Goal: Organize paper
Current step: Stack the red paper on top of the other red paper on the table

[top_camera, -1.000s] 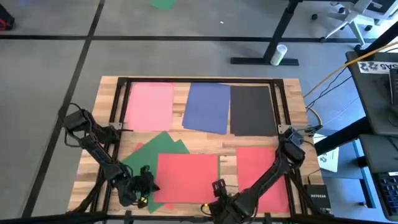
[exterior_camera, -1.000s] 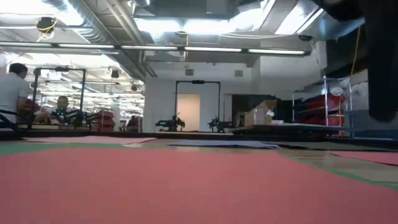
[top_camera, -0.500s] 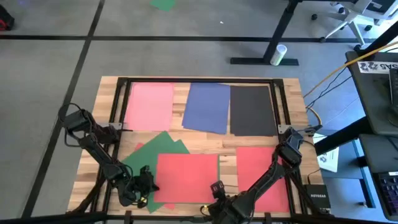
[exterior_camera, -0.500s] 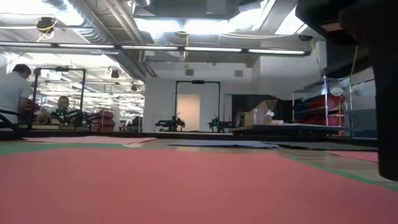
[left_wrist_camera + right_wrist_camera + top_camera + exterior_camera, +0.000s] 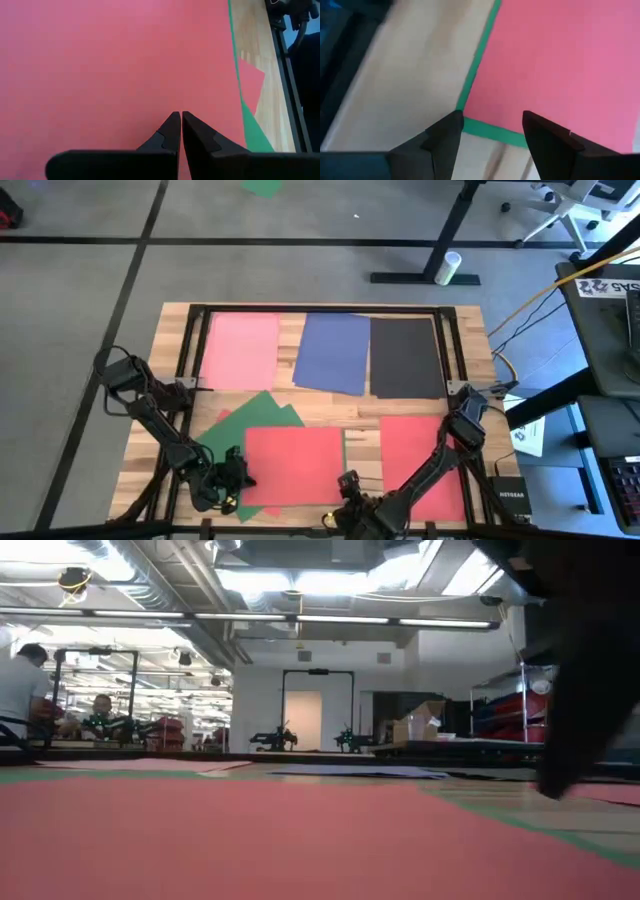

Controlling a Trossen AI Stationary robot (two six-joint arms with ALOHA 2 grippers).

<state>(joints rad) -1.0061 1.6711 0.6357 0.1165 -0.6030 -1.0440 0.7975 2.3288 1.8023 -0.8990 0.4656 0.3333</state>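
Covering most of the room's middle was the wooden slatted table [image 5: 470, 320] with its black frame. Along its far edge lay three flat construction-paper sheets side by side: pink [image 5: 241, 350], blue [image 5: 334, 352] and black [image 5: 406, 357]. Nearer, a large red sheet [image 5: 294, 465] lay over green sheets [image 5: 248, 418], and another red sheet [image 5: 420, 465] lay just beside it to the right. The left gripper [image 5: 178, 131], fingers pressed together and gripping nothing, pointed over the large red sheet. The right gripper [image 5: 490, 132], fingers parted and empty, hung above that sheet's corner, where a green edge showed.
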